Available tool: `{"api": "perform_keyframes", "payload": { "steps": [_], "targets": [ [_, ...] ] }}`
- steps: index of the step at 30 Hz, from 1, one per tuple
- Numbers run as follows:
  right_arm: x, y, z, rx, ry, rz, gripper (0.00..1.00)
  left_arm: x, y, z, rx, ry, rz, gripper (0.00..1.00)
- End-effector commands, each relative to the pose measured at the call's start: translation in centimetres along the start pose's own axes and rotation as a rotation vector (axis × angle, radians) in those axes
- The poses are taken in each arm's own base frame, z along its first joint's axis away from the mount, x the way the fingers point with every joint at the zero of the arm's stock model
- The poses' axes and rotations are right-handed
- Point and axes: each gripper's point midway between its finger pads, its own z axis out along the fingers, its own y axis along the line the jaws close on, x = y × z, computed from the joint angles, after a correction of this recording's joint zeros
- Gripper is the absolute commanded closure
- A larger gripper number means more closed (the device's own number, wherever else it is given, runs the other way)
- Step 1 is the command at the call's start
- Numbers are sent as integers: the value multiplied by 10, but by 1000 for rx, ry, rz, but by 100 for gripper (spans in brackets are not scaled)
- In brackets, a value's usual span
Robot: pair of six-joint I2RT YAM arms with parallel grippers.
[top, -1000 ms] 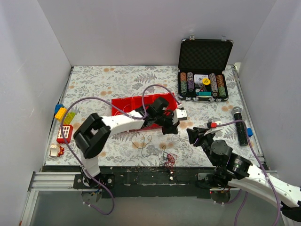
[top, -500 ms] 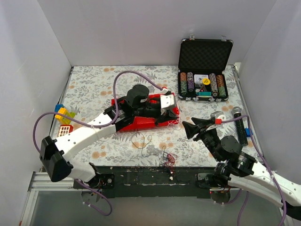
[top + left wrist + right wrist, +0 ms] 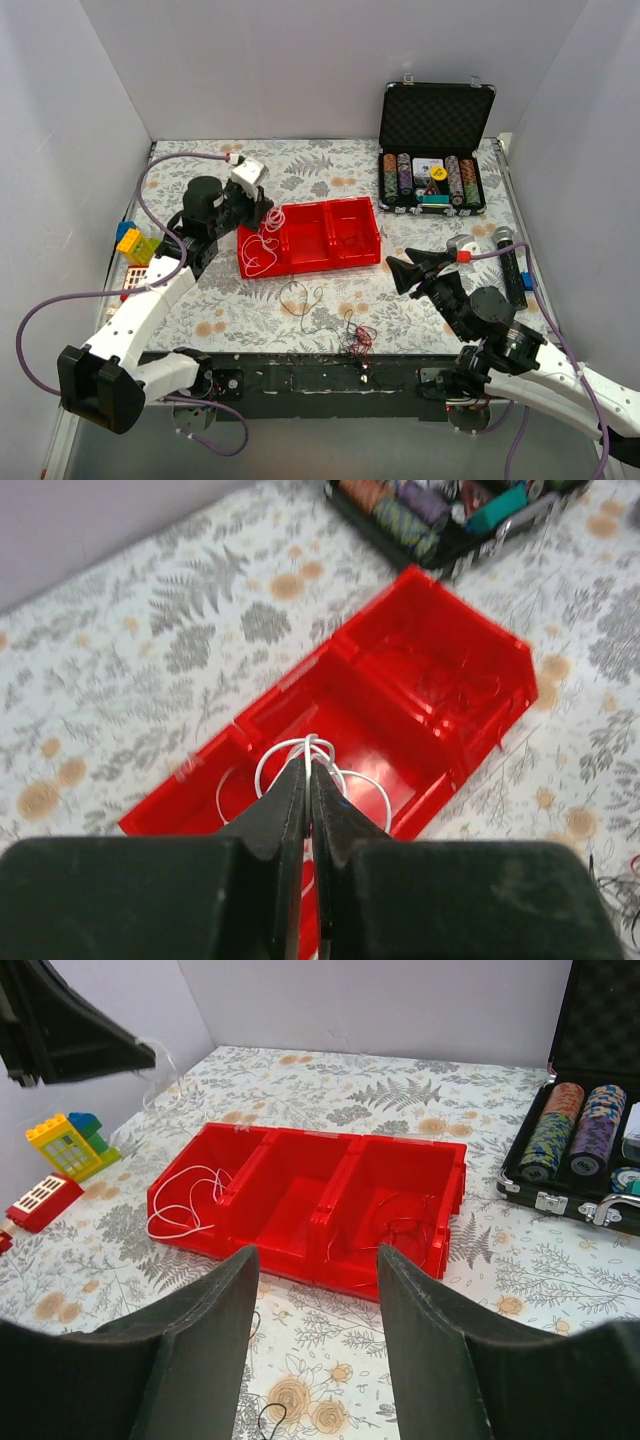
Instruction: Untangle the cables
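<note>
Cable of white wire (image 3: 316,746) dangles pinched in the pressed-together left end effector (image 3: 308,780) over the left end of the red bin (image 3: 300,1258); red and black cables (image 3: 356,340) lie tangled at the near counter edge; right end effector (image 3: 396,276) spread, empty

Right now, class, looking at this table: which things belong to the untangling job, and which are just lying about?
Job: white cable, red cable, tangled cables at the near edge, red tray.
Lying about: toy bricks, case of chips, black tube.
</note>
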Motion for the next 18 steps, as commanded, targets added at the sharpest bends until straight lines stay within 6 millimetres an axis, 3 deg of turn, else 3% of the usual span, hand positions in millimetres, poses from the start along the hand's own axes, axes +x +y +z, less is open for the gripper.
{"api": "perform_keyframes", "payload": {
  "steps": [1,4,9,14,15,17,18],
  "targets": [
    [-13,-1,2,16,-28,4,41,41,4,-3,-10,61,4,100],
    [-11,0,3,14,-24,7,41,62,16,3,-50,93,13,100],
    [-8,-2,0,16,-15,21,41,81,62,10,-188,101,-38,100],
    [-6,-4,-2,22,-16,21,41,102,61,22,-145,148,-46,100],
    [-4,-5,-2,26,-11,19,41,108,59,24,-128,166,-47,96],
    [-3,-6,-2,32,-5,19,41,119,60,26,-126,208,-46,72],
    [-3,-6,-2,34,-4,18,41,124,62,27,-132,225,-40,68]
  ]
}}
